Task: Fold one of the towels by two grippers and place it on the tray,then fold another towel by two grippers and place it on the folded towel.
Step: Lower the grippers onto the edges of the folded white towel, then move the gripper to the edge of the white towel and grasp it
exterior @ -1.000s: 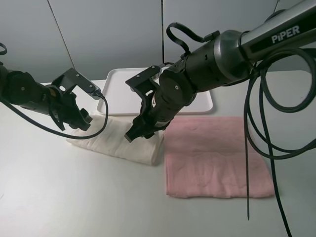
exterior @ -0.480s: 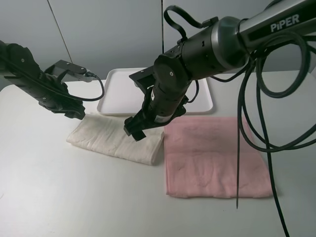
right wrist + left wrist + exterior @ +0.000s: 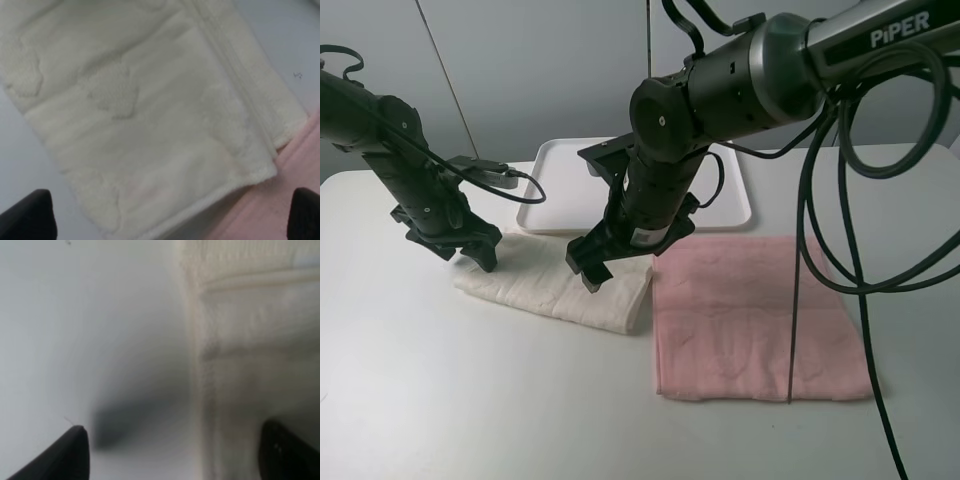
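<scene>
The cream-white towel [image 3: 555,288] lies folded into a long band on the table, just in front of the white tray [image 3: 560,190]. Flat to its right, touching its end, lies the pink towel [image 3: 750,315]. My left gripper [image 3: 475,252] points down at the cream towel's left end; in the left wrist view it [image 3: 177,455] is open and straddles the towel's hem [image 3: 240,340]. Just above the cream towel's right part, my right gripper [image 3: 588,272] is open; the right wrist view shows its fingers [image 3: 167,220] wide apart over the cloth [image 3: 150,125], with nothing between them.
The right arm's thick body [image 3: 720,90] hangs over the tray's middle and hides part of it. Black cables [image 3: 800,300] dangle across the pink towel. A strip of pink [image 3: 295,165] shows beside the cream towel's corner. White table [image 3: 470,400] lies in front.
The right gripper has opened wide and let go of the cream towel. The left gripper has lowered and turned, so it now points down at the towel's left end.
</scene>
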You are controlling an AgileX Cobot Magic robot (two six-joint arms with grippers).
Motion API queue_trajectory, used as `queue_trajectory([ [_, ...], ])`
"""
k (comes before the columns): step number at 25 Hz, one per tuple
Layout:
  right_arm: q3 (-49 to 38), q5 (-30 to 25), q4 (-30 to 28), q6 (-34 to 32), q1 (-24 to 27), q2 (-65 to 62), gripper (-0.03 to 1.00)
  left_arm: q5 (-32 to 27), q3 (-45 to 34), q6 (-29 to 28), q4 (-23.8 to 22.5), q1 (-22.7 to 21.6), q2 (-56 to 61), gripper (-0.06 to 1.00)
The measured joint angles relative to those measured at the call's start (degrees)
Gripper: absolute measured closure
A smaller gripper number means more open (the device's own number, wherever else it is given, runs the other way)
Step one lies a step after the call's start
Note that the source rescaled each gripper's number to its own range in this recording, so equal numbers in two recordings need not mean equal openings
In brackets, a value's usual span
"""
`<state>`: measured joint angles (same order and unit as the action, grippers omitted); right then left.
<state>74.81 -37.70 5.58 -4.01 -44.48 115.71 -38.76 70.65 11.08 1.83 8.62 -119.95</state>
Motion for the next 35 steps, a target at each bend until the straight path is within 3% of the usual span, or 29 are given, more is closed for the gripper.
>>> queue_trajectory([
  [7,0.1,0.0,0.0,0.1,0.0,0.0,-0.03,-2.3,0.7,-7.6,-5.1,0.1,-0.7,0.05],
  [12,0.1,0.6,0.7,0.2,0.2,0.0,-0.03,-5.6,0.9,-9.2,-8.0,-0.4,-0.7,0.05],
  [19,0.2,1.2,4.1,0.2,0.7,1.1,-0.03,-7.8,-1.3,-9.4,-7.2,-3.9,-0.5,0.05],
  [26,2.6,-0.1,10.1,1.4,0.7,7.4,-0.03,-7.4,-2.3,-9.5,-6.9,-4.3,-0.1,0.05],
  [31,7.8,-2.7,10.5,1.7,0.1,10.2,0.11,-7.4,-2.3,-9.5,-6.9,-4.3,0.0,0.05],
  [35,10.4,-4.0,10.6,1.9,-0.4,11.4,0.14,-7.3,-2.4,-9.5,-6.9,-4.3,0.0,0.05],
])
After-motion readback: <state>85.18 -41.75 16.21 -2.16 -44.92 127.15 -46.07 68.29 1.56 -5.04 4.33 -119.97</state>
